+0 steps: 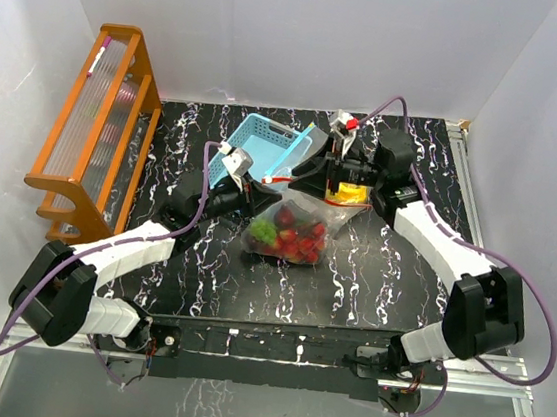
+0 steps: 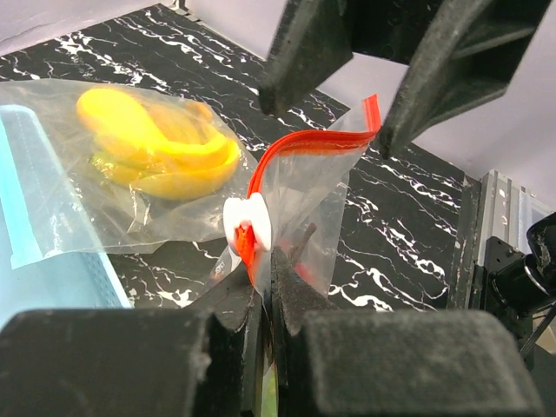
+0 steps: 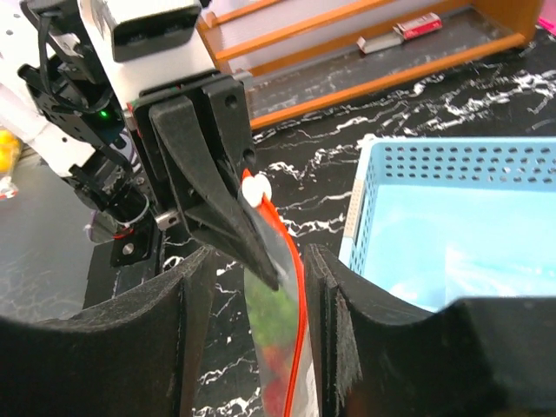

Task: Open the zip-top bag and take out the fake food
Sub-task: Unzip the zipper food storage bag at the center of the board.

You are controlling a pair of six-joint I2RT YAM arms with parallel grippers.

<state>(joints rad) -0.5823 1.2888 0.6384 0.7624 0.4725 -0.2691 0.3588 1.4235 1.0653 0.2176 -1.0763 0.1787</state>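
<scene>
The clear zip-top bag (image 1: 303, 211) with a red zip strip (image 2: 300, 143) and a white slider (image 2: 248, 221) hangs between both grippers above the table. The fake food, red strawberries and green pieces (image 1: 289, 235), sags at its bottom; yellow bananas (image 2: 156, 148) lie in another clear bag beside it. My left gripper (image 2: 268, 261) is shut on the bag's top edge just below the slider; it also shows in the top view (image 1: 264, 182). My right gripper (image 3: 259, 287) is open, one finger on each side of the zip edge, and also shows in the top view (image 1: 334, 178).
A light-blue slotted basket (image 1: 266, 145) lies tilted just behind the bag, close to the left gripper; it also shows in the right wrist view (image 3: 460, 217). An orange wooden rack (image 1: 96, 127) stands at the far left. White walls enclose the black marbled table (image 1: 392, 272).
</scene>
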